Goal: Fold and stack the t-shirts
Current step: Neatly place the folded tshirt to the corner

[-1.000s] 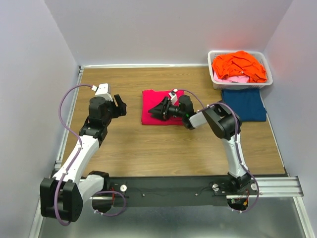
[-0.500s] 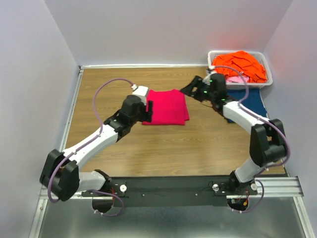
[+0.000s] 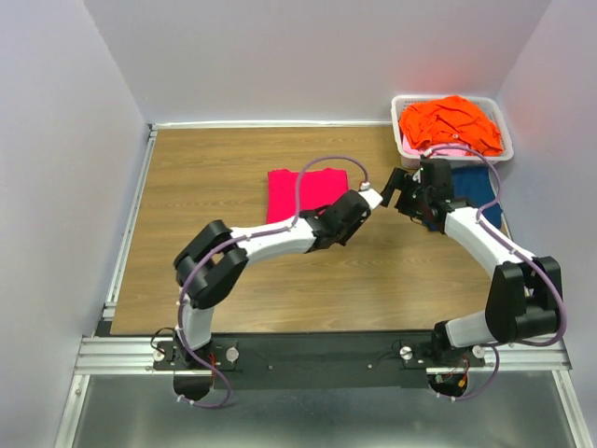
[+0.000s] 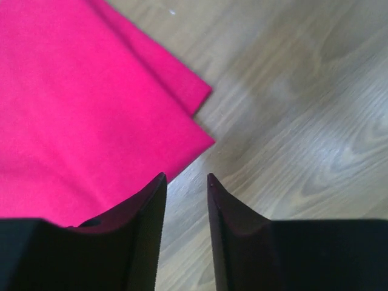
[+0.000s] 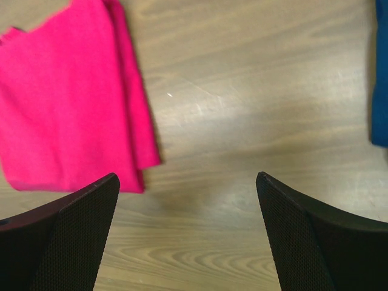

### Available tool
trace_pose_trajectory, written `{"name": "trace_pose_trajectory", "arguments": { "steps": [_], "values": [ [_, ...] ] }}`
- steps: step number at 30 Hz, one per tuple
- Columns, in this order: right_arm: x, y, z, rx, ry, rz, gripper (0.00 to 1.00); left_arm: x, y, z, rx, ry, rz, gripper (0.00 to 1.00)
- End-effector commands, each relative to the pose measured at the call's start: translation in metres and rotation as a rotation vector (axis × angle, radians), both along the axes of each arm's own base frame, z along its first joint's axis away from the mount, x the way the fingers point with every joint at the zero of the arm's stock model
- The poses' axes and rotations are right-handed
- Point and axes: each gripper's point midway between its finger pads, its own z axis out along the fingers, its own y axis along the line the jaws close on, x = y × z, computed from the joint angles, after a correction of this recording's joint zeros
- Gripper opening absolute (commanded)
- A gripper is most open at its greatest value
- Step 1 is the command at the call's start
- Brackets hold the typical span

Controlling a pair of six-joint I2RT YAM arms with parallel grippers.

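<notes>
A folded magenta t-shirt point(image 3: 300, 191) lies flat in the middle of the table. My left gripper point(image 3: 354, 213) reaches across its near right corner. In the left wrist view the left gripper point(image 4: 185, 177) has a narrow gap showing only wood, beside the magenta t-shirt point(image 4: 79, 115). My right gripper point(image 3: 399, 187) hovers just right of the shirt. In the right wrist view the right gripper point(image 5: 188, 176) is wide open over bare wood, with the magenta t-shirt point(image 5: 66, 115) to its left. A dark blue t-shirt point(image 3: 478, 191) lies flat at the right, partly behind my right arm. Orange t-shirts point(image 3: 451, 121) fill the basket.
The white plastic basket point(image 3: 405, 149) stands at the back right corner, a bit of pale pink cloth point(image 3: 450, 149) showing under the orange. Grey walls close the table on three sides. The edge of the dark blue t-shirt point(image 5: 381, 79) shows at the right wrist view's border.
My left arm has swung right across the magenta shirt to its right corner, and its jaws have narrowed. My right gripper has risen and moved from the shirt toward the basket and opened wider.
</notes>
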Motion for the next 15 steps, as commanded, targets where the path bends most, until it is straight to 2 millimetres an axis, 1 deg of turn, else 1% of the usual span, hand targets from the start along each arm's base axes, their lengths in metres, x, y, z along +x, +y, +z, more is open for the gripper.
{"name": "trace_pose_trajectory", "arguments": {
  "steps": [1,2,3,6,7,10,12,15],
  "values": [
    [-0.017,-0.015,-0.021,-0.06,0.07,-0.024,1.0,0.004,-0.002,-0.014,0.096,0.001,-0.036,0.32],
    [-0.019,-0.015,-0.025,-0.061,0.079,-0.022,1.0,0.005,-0.007,-0.014,0.085,0.006,-0.047,0.32],
    [-0.02,-0.015,-0.027,-0.062,0.085,-0.021,1.0,0.004,-0.01,-0.022,0.091,0.02,-0.055,0.32],
    [-0.022,-0.015,-0.034,-0.063,0.103,-0.018,1.0,0.008,-0.019,-0.027,0.11,0.009,-0.097,0.32],
    [-0.022,-0.015,-0.035,-0.063,0.108,-0.018,1.0,0.009,-0.018,-0.035,0.127,0.014,-0.098,0.32],
    [-0.022,-0.015,-0.039,-0.061,0.119,-0.014,1.0,0.013,-0.022,-0.045,0.148,0.014,-0.105,0.4],
    [-0.022,-0.014,-0.04,-0.06,0.124,-0.011,1.0,0.014,-0.026,-0.049,0.15,0.021,-0.12,0.46],
    [-0.023,-0.014,-0.044,-0.062,0.133,-0.009,1.0,0.011,-0.026,-0.065,0.174,0.057,-0.13,0.49]
  ]
}}
